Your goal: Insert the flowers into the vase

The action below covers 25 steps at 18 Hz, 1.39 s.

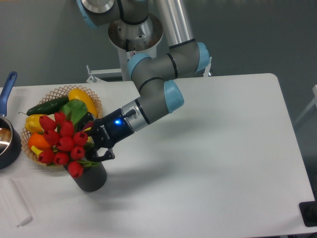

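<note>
Fixed camera, end effector (pixel 92 145) releasing flowers (pixel 63 144), stems hidden, vase (pixel 90 178) mouth covered by blooms

My flowers (pixel 63 144) are a tight bunch of red tulip buds with green leaves at the back, tilted so the heads lean out to the left and over the near rim of the vase (pixel 91 177). The bunch is wider than the vase mouth and hides most of it; its stems run down toward the opening, though I cannot tell how deep they sit. The vase is a plain dark cylinder, standing upright on the white table.
</note>
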{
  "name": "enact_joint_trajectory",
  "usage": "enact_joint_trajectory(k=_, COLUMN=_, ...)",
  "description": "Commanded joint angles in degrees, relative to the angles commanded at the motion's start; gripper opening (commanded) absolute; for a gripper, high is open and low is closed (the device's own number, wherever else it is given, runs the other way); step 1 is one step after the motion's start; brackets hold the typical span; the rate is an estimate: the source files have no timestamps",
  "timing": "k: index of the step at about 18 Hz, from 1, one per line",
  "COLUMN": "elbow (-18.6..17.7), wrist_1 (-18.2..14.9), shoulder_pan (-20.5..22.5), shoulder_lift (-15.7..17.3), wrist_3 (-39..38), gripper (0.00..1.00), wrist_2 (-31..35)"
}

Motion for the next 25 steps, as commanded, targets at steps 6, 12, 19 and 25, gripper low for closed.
enact_joint_trajectory(k=6, elbow=0.17, wrist_1=0.00, shoulder_pan=0.18, shoulder_lift=0.61, wrist_3=0.00, gripper=1.00, wrist_2=1.66)
enact_joint_trajectory(k=12, elbow=0.44, wrist_1=0.09, shoulder_pan=0.44, shoulder_lift=6.41, wrist_3=-0.09, gripper=1.00, wrist_2=16.14)
enact_joint_trajectory(k=19, elbow=3.51, wrist_1=0.00, shoulder_pan=7.90, shoulder_lift=15.63, wrist_3=1.05, gripper=1.00, wrist_2=33.28)
enact_joint_trajectory(k=25, elbow=9.66, wrist_1=-4.03, shoulder_pan=11.16, shoulder_lift=19.42, wrist_3=2.46, gripper=1.00, wrist_2=46.49)
